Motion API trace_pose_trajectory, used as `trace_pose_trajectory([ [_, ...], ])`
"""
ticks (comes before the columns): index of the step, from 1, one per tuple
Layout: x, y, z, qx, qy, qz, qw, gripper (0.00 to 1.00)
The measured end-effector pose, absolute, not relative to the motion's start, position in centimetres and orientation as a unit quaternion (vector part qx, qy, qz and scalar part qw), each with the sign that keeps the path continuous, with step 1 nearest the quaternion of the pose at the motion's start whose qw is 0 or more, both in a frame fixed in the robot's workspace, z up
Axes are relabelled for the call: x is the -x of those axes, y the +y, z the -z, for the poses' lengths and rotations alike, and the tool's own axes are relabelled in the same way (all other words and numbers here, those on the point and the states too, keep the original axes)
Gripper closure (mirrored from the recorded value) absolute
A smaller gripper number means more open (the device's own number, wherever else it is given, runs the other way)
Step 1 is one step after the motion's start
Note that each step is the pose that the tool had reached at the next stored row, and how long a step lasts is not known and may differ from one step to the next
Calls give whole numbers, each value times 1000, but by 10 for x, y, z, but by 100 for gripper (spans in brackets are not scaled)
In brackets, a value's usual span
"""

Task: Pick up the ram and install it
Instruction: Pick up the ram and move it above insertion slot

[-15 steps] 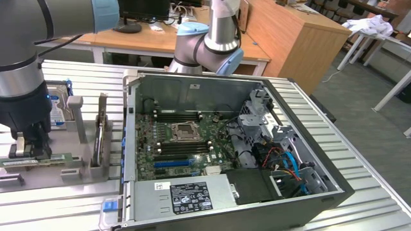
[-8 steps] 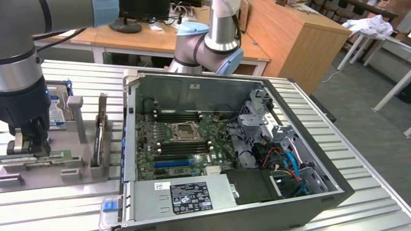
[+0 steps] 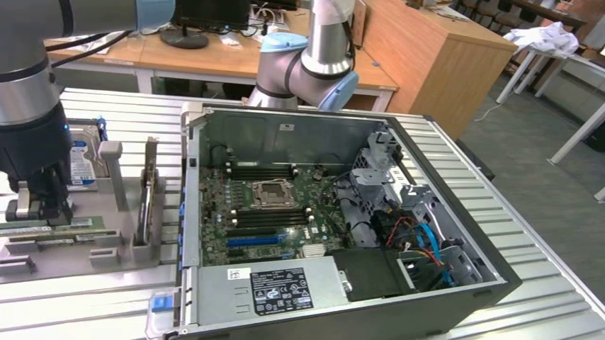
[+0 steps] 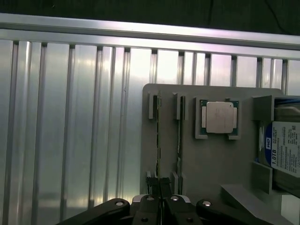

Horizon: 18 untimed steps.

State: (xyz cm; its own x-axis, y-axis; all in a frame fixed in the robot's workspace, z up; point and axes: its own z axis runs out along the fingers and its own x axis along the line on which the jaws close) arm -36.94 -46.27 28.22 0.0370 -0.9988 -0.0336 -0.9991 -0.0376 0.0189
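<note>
Picking was in hand: the pincer [image 4: 160,185] sat clamped on the ram [image 4: 158,136], lifted clear of its holder [image 4: 192,168] at the computer case's [image 3: 274,134] nine o'clock in the exterior view.

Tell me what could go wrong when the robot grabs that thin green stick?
1. The gripper is shut on the ram across its thin edge, so the stick might slip or tilt.
2. A second stick stands close beside it, so the gripper could bump it.
</note>
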Motion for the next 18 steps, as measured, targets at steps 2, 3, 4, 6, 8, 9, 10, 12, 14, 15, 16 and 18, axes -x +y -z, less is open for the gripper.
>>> trace_pose_trajectory([
  [2, 369, -463, -284, 720, 694, -19, 5, 88],
  [3, 369, -463, -285, 720, 694, -19, 5, 88],
  [4, 369, -463, -285, 720, 694, -19, 5, 88],
  [6, 369, -463, -287, 720, 694, -19, 5, 88],
  [8, 369, -463, -289, 720, 694, -19, 5, 88],
  [9, 369, -463, -291, 720, 694, -19, 5, 88],
  [10, 369, -463, -292, 720, 694, -19, 5, 88],
  [12, 369, -463, -296, 719, 694, -19, 5, 88],
  [14, 369, -463, -299, 719, 694, -19, 5, 88],
  [15, 369, -463, -307, 719, 695, -19, 5, 88],
  [16, 369, -463, -313, 718, 696, -19, 5, 88],
  [18, 369, -463, -319, 718, 696, -19, 5, 88],
])
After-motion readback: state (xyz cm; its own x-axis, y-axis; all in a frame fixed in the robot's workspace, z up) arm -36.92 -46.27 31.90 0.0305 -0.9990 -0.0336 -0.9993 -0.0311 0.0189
